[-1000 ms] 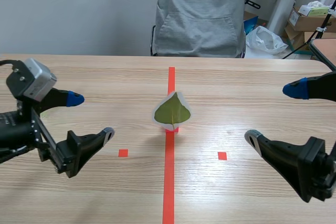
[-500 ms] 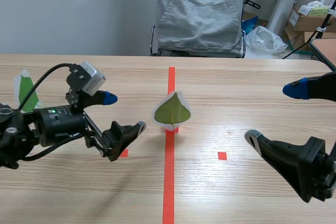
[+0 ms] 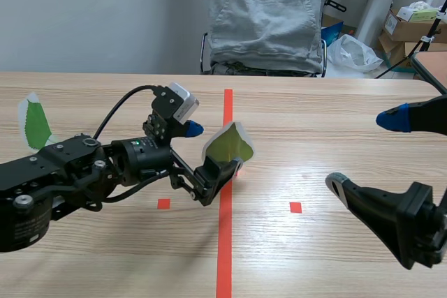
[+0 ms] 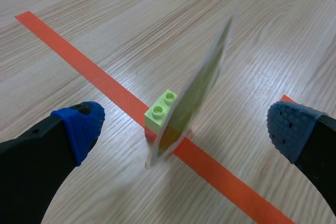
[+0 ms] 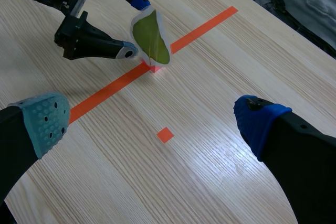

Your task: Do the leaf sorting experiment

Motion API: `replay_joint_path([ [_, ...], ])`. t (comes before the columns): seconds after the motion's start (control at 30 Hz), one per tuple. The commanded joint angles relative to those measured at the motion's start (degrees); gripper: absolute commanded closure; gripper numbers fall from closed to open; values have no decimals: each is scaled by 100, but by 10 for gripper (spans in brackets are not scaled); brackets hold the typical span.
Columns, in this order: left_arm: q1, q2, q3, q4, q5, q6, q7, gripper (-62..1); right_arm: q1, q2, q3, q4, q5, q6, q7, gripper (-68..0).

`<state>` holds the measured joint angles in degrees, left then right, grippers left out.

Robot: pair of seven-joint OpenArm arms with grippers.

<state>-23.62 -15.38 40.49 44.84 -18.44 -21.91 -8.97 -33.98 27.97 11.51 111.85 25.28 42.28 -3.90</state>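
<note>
Lime-green and red bricks hold the laminated leaf card on edge, midway inside the spread left pincer; a skewed close may topple it or pop it loose. The right pincer gapes, well apart

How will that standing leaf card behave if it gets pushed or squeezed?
Probably light and thin: the leaf card looks like a sliver edge-on. It may tip easily when pushed, since it stands tall on small green and red bricks.

Bright, even indoor light. Soft shadow lies beneath the black left robot arm; pale glare streaks the light wooden table.
</note>
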Motion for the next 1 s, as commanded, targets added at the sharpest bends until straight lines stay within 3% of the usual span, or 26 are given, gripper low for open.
replay_joint_path([
  [0.0,-155,94,-50,-50,-11,13,-129,-623,83,24,55,22,83,44,96,-655],
  [0.27,-369,404,-52,-592,208,81,-372,-623,83,22,52,22,83,44,116,-655],
  [0.57,-369,422,-52,-654,315,79,-457,-623,83,22,52,22,83,44,133,-655],
  [0.6,-369,422,-52,-654,330,79,-476,-604,83,22,52,22,83,44,133,-655],
  [0.77,-369,422,-52,-654,330,168,-496,-297,83,22,52,22,83,44,133,-655],
  [0.97,-369,422,-52,-654,328,168,-566,-113,83,22,52,22,83,44,133,-655],
])
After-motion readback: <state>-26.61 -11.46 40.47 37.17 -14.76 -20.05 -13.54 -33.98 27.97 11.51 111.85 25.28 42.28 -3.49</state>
